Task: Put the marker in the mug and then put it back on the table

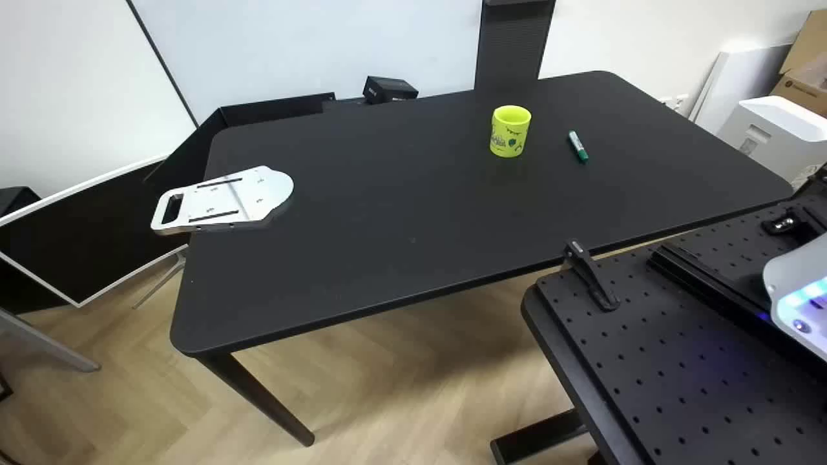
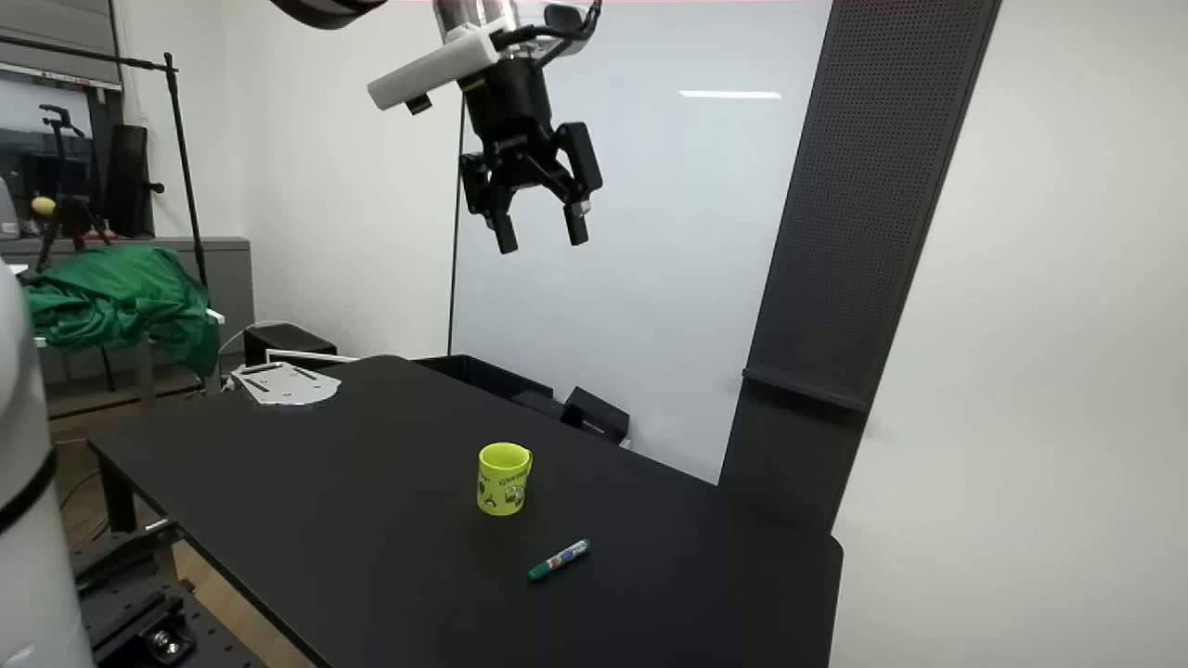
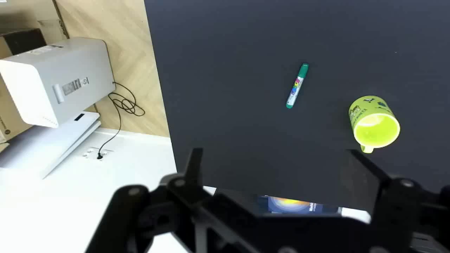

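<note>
Black pincer hung well above the tabletop, fingers spread wide, tips down. The same fingers framed the bottom of the wrist view, blurred, far apart. Green-and-white marker lay flat on the tabletop, near the mug but apart from it. Slim barrel was white with pink, yellow and blue printed patches; long green cap on one end, short green end on the other. In the wrist view it lay slantwise, long cap at the top, between the mug and a short side of the tabletop. The mug stood upright, bright yellow-green, dark printed figures round the side, handle in matching colour. The tabletop was matte black, large, corners rounded, a dark leg showing below. White slotted plate rested at the opposite end from the mug, handle part showing past the edge. Black perforated board stood just beside the long side, black clamp-like piece at its corner. Behind the tabletop: small black box, glossy white panel, dark perforated column, white wall. Grey-white appliance stood off the short side, black cable coiled on the wooden floor; cardboard was near it. Green cloth was heaped across the room beside a black pole; part of the white arm showed at the left edge of an exterior view.
</note>
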